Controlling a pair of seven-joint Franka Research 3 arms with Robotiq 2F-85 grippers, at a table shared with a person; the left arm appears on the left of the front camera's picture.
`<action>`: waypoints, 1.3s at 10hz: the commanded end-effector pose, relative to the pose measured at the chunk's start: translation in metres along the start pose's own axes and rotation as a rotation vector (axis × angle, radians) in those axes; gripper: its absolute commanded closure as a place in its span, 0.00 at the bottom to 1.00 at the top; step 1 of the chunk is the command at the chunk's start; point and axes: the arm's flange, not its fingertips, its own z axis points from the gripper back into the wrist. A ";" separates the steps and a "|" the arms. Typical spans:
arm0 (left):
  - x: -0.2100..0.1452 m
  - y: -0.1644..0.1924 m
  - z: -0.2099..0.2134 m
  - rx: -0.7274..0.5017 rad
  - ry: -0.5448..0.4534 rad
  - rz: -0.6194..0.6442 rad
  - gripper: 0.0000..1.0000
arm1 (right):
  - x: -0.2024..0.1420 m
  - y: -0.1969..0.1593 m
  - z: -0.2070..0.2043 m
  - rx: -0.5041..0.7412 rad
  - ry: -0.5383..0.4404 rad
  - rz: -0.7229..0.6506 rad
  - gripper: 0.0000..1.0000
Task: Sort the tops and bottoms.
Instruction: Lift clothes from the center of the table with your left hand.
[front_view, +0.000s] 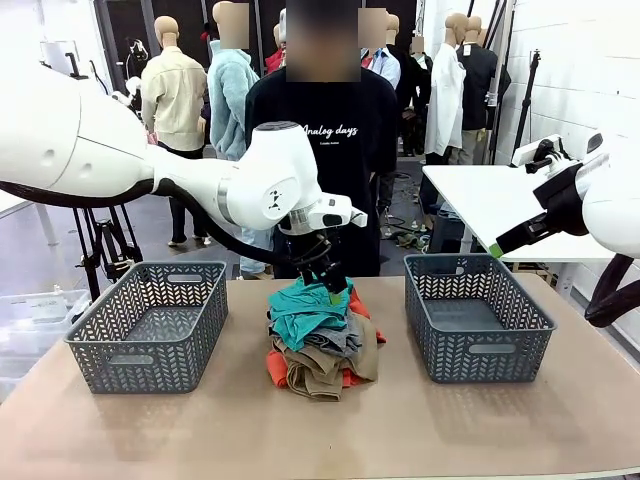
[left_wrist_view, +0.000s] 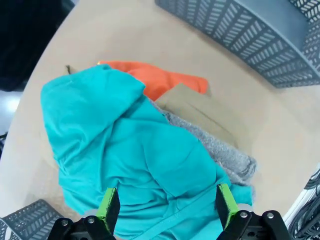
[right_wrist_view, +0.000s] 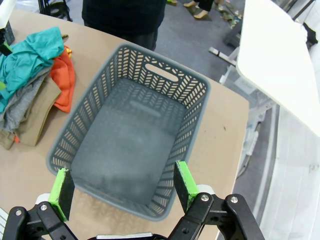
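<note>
The tops and bottoms lie in one pile at mid-table: a teal garment (front_view: 303, 310) on top, then grey (front_view: 338, 340), khaki-tan (front_view: 322, 372) and orange (front_view: 275, 368). My left gripper (front_view: 328, 282) hangs open at the pile's far top edge. In its wrist view the left gripper (left_wrist_view: 167, 205) has its green pads spread wide just over the teal garment (left_wrist_view: 135, 155), with orange (left_wrist_view: 162, 80), khaki (left_wrist_view: 195, 107) and grey (left_wrist_view: 222, 150) cloth beyond. My right gripper (front_view: 497, 248) stays raised at the right, and the right gripper (right_wrist_view: 123, 187) is open and holds nothing above the right basket.
Two grey baskets flank the pile, one left (front_view: 150, 365) and one right (front_view: 480, 365), the right basket (right_wrist_view: 187, 120) holding nothing. A person in a black T-shirt (front_view: 320, 120) stands behind the table. A white table (front_view: 490, 200) stands back right.
</note>
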 end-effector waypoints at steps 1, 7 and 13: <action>0.003 0.002 -0.003 0.015 -0.014 0.074 0.00 | -0.001 -0.003 -0.002 0.008 -0.009 0.002 0.00; 0.010 -0.001 -0.019 0.033 0.040 0.124 0.00 | -0.001 -0.003 -0.002 0.008 -0.009 0.002 0.00; 0.009 -0.004 -0.027 0.036 0.108 0.133 0.44 | -0.001 -0.003 -0.002 0.008 -0.009 0.002 0.00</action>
